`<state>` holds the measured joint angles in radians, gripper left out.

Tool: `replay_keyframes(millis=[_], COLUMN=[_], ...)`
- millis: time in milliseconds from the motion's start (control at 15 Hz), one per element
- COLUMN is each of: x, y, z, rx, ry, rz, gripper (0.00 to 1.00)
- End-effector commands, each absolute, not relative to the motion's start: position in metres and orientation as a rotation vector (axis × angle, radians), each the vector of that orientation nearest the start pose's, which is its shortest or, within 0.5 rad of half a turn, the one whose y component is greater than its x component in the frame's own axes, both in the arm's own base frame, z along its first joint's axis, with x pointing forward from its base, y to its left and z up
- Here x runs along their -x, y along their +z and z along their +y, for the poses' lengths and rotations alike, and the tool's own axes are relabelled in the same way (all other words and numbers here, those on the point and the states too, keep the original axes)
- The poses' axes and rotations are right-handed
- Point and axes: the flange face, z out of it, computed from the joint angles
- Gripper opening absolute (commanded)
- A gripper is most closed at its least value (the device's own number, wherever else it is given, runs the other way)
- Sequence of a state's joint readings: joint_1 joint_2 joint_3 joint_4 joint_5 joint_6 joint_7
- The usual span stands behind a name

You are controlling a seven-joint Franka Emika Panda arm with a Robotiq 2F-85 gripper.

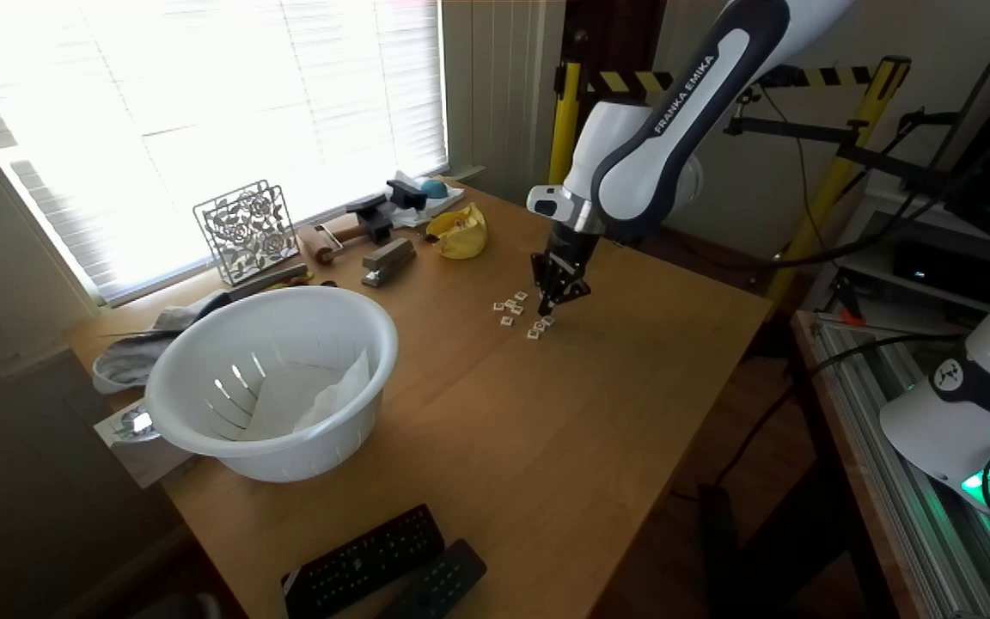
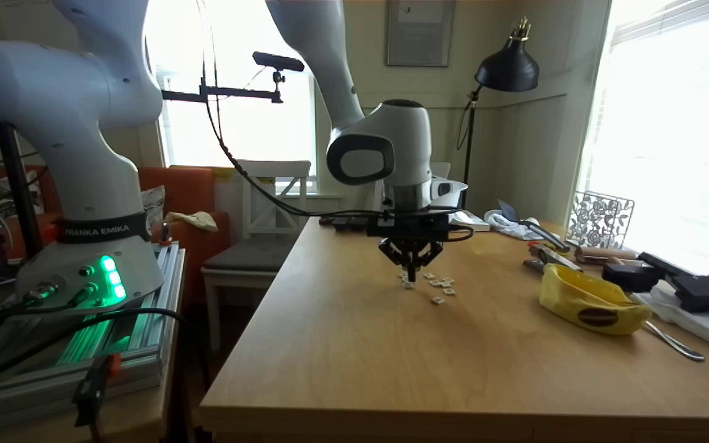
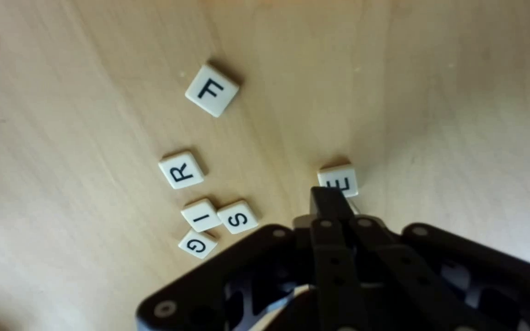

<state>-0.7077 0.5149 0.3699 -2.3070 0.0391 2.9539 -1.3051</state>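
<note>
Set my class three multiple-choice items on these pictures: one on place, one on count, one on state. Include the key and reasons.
1. Where is the gripper?
A) Inside the white colander
B) Over the stapler
C) At the letter tiles

2. How many tiles show a readable letter in the wrist view?
A) Three
B) Six
C) Nine

3. How do the gripper's jaws stand?
A) Closed together
B) Half open
C) Wide open

1 C: in the wrist view its fingers partly cover the E tile.
2 B: that one, plus the F tile, R tile, I tile, S tile and G tile.
3 A: its fingers sit together, no gap showing.
</note>
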Motion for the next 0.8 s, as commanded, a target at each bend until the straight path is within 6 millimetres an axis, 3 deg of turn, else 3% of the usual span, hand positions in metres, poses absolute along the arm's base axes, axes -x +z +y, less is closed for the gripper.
replay_keyframes(millis=[0,333,733], x=[-0.498,-0.502,-0.513], y=[0.162,0.168,0.171], z=[-0.174,-0.186,-0.184], rx=[2.854,2.963,3.02], ry=[-0.432,-0.455,-0.429], rz=[-1.157,-0.75,-0.307], gripper=[0.0,0.0,0.0])
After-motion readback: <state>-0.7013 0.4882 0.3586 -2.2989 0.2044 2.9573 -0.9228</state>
